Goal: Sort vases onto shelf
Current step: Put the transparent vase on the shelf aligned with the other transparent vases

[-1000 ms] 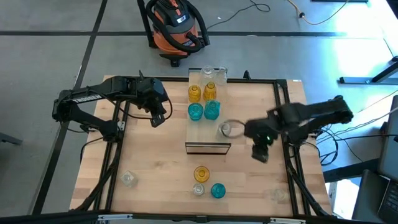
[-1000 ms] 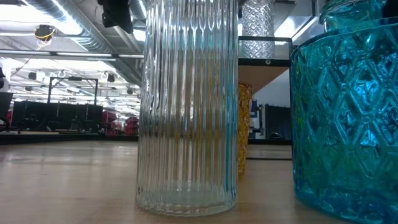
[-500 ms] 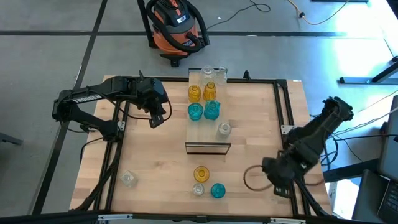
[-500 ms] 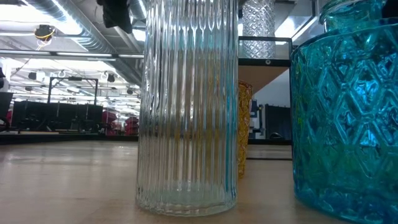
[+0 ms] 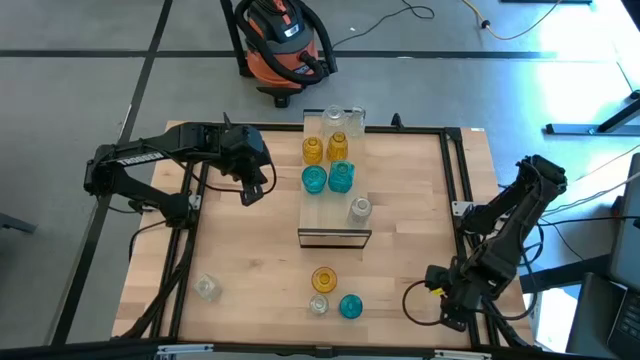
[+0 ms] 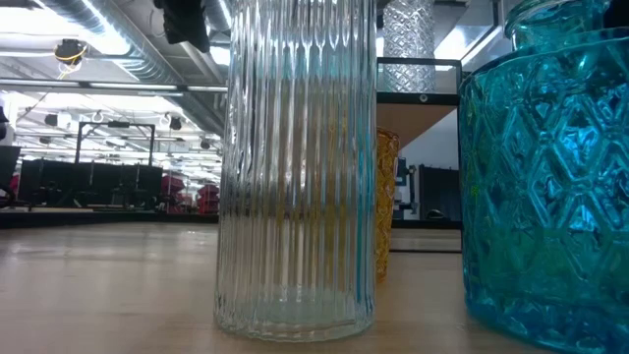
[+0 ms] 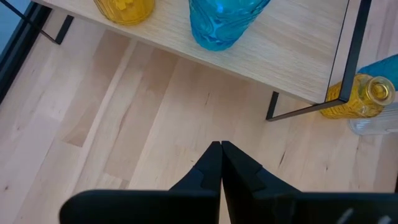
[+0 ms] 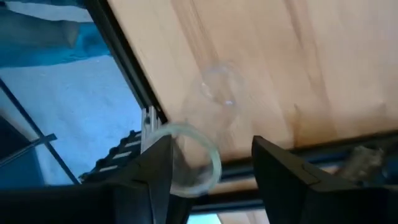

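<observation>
The light-wood shelf (image 5: 335,225) lies mid-table and carries several vases: clear ones at its far end, amber (image 5: 313,150), teal (image 5: 315,180) and one clear (image 5: 360,208). An amber vase (image 5: 323,279), a clear one (image 5: 319,304) and a teal one (image 5: 350,306) stand on the table near its front edge. My right gripper (image 5: 447,312) is open over the near right corner. A clear vase (image 8: 214,93) stands on the table there, its rim (image 8: 202,163) between the fingers. My left gripper (image 5: 255,190) hangs shut, left of the shelf. My right gripper points steeply down over the clear vase, whose rim (image 8: 208,171) shows close beside one finger (image 8: 158,168). Whether that finger touches the glass I cannot tell. The vase stands on the table.
Another clear vase (image 5: 206,288) stands near the table's near left corner. Black frame rails (image 5: 452,170) run along the table's sides. An orange and black vacuum cleaner (image 5: 285,40) sits on the floor beyond the far edge. Bare wood lies left of the shelf.
My right gripper has swung from beside the shelf's clear vase toward the table's near right corner, sinking and turning its wrist, its fingers still apart. The clear vase has stayed on the shelf.
</observation>
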You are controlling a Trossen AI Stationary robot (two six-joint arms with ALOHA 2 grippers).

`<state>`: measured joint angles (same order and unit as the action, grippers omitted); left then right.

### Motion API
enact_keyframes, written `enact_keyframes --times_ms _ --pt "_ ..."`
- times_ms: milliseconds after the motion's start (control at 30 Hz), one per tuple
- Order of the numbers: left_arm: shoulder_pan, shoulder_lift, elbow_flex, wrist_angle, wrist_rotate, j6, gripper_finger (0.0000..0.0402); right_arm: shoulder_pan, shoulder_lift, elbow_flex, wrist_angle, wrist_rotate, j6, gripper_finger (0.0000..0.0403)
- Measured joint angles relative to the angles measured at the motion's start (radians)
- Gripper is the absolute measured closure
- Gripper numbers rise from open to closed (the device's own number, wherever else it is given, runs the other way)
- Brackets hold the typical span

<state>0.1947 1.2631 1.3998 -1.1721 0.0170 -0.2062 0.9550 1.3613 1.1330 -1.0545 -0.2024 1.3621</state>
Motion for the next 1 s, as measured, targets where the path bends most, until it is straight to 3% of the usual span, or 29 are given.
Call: enact_keyframes --times_ms 100,167,333,467,600,767,1000 --pt "0.0 0.0 0.0 0.0 0.001 0.0 0.0401 0.0 0.0 -0.053 0.088 -0.032 0.002 0.0231" --pt "0.0 0.0 0.0 0.0 0.004 -0.001 0.0401 0.0 0.001 -0.079 0.112 -0.074 0.007 0.0259" --pt "0.0 0.0 0.0 -0.001 0.006 -0.019 0.0401 -0.001 -0.007 -0.086 0.108 -0.106 -0.017 0.0386" --pt "0.0 0.0 0.0 -0.001 0.007 -0.019 0.0401 -0.027 -0.012 -0.026 0.017 -0.114 -0.064 0.0398" --pt "0.0 0.0 0.0 -0.001 0.007 -0.019 0.0401 -0.087 -0.011 0.123 -0.187 -0.108 -0.185 0.0401" --pt "0.0 0.0 0.0 0.01 0.007 -0.015 0.0401 -0.19 -0.012 0.356 -0.487 0.008 -0.3 0.0402" --pt "0.001 0.0 0.0 0.021 -0.003 -0.001 0.0401 -0.242 -0.021 0.423 -0.487 0.034 -0.34 0.04"
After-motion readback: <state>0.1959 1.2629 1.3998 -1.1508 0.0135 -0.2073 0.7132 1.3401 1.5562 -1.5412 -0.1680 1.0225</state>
